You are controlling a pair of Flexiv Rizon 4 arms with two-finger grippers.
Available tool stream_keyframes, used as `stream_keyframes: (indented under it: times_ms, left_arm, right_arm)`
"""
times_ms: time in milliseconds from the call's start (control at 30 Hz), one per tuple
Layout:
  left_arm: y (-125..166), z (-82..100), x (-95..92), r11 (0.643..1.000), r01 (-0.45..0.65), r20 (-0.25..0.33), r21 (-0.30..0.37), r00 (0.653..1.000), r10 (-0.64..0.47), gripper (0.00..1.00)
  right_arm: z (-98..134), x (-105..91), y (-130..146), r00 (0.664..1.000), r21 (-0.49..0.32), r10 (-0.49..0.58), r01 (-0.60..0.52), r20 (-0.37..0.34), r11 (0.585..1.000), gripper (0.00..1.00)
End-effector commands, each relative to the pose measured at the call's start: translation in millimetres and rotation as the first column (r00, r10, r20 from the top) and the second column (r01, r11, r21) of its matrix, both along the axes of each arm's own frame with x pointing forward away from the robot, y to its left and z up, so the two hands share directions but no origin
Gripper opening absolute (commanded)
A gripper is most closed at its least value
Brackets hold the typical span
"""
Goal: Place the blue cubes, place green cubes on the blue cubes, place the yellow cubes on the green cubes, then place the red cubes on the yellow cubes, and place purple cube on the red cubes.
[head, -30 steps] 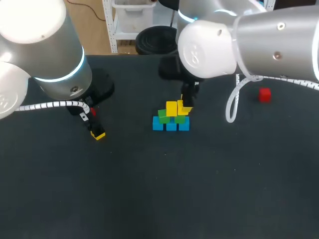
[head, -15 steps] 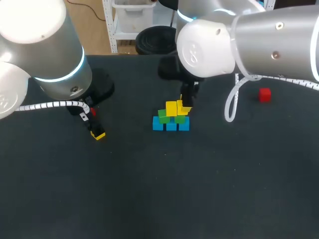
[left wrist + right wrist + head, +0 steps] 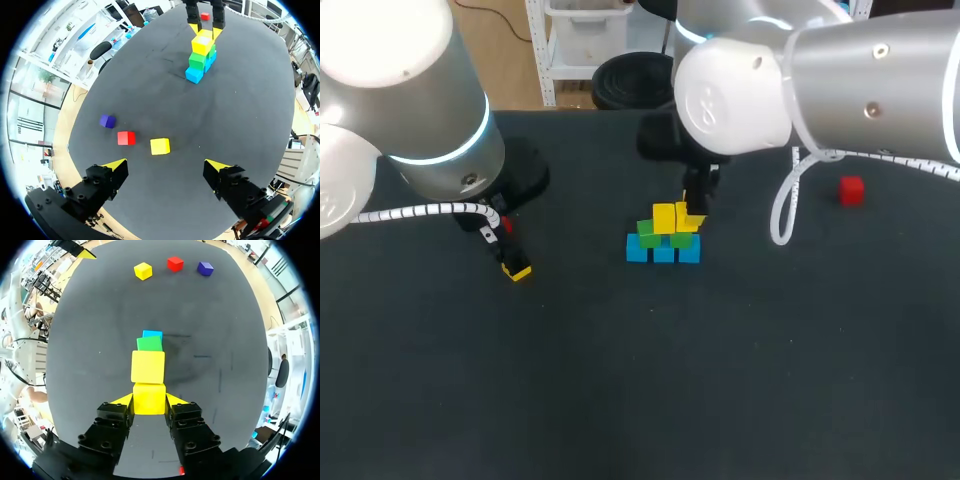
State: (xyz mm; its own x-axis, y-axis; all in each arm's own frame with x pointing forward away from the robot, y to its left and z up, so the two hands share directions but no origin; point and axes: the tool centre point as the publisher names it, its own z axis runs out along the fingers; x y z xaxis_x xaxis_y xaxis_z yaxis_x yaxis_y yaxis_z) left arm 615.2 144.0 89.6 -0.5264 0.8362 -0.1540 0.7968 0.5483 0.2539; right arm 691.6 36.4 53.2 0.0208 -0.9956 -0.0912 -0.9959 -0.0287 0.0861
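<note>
Yellow cube [image 3: 149,392] is pinched between the fingers of the right gripper [image 3: 149,404], beside a second yellow cube [image 3: 148,366] seated on the green cubes [image 3: 647,237] above the blue cubes [image 3: 663,252]. The left gripper [image 3: 166,165] is held spread over a loose yellow cube [image 3: 160,146], well apart from the stack.

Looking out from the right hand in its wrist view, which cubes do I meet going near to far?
held yellow cube → second yellow cube → green cube → blue cube → then, far off and about equally distant, loose yellow cube, red cube, purple cube
</note>
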Motion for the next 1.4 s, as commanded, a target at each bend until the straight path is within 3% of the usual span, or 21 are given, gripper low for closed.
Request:
stream_keyframes:
  times_ms: [33,100,133,167,800,1133,1400]
  left_arm:
    - [0.9,0.2,1.4,1.000,0.003,-0.004,-0.002,1.000,-0.003,1.00]
    - [0.9,0.2,1.4,1.000,0.003,-0.004,-0.002,1.000,-0.003,1.00]
    - [0.9,0.2,1.4,1.000,0.003,-0.004,-0.002,1.000,-0.003,1.00]
    - [0.9,0.2,1.4,1.000,0.003,-0.004,-0.002,1.000,-0.003,1.00]
    - [0.9,0.2,1.4,1.000,0.003,-0.004,-0.002,1.000,-0.003,1.00]
    - [0.9,0.2,1.4,1.000,0.003,-0.004,-0.002,1.000,-0.003,1.00]
    - [0.9,0.2,1.4,1.000,0.003,-0.004,-0.002,1.000,-0.003,1.00]
  right_arm:
    - [-0.7,-0.5,-0.7,1.000,0.003,-0.001,0.001,-0.002,1.000,0.35]
    - [-0.8,-0.6,-0.7,1.000,0.003,-0.001,0.001,-0.002,1.000,0.48]
    - [-0.8,-0.6,-0.6,1.000,0.002,-0.001,0.001,-0.001,1.000,0.95]
    - [-0.9,-0.7,-0.6,1.000,0.001,-0.001,0.001,-0.001,1.000,1.00]
    - [3.1,-1.2,-1.9,1.000,0.014,-0.013,0.013,0.006,1.000,1.00]
    - [33.7,-8.3,-16.9,0.994,0.092,-0.071,0.064,0.078,0.994,1.00]
    - [56.8,-11.7,-51.0,0.962,0.159,-0.176,0.144,0.207,0.977,1.00]
